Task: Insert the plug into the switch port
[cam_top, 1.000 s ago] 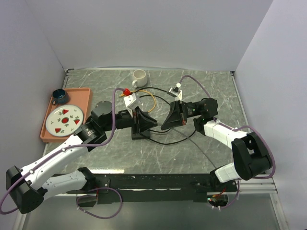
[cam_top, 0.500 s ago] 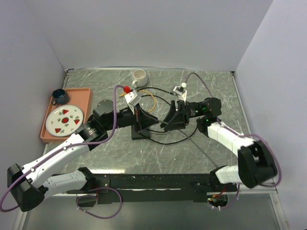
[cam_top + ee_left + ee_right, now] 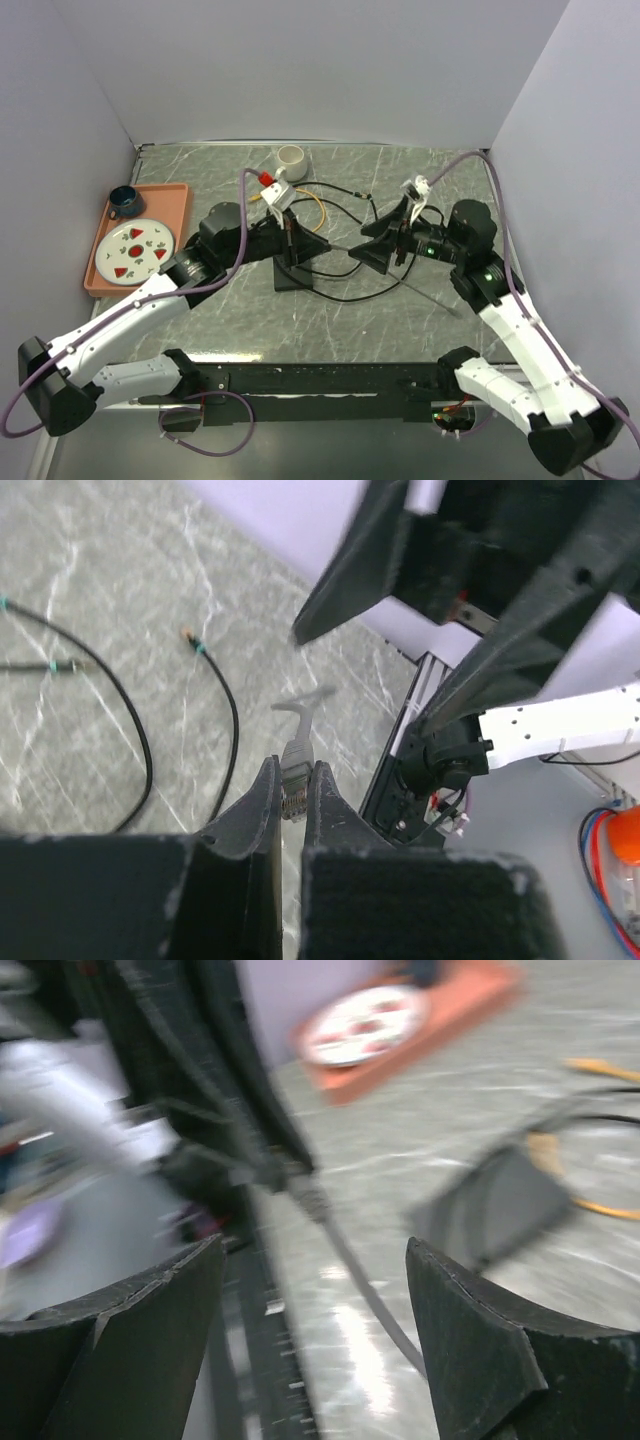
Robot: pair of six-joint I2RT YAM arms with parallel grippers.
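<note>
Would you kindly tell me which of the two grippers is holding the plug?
The left gripper: it pinches the grey plug, whereas the right gripper stands wide open, gripping nothing.

Soft, even light falls from above; the top view is sharp, with faint shadows under the arms on the marble table (image 3: 430,180). The right wrist view is motion-blurred, the plate (image 3: 365,1022) at 12 o'clock smeared. In the left wrist view the plug (image 3: 296,770) is fairly crisp, while the fingers (image 3: 250,820) at 6 o'clock are soft.
</note>
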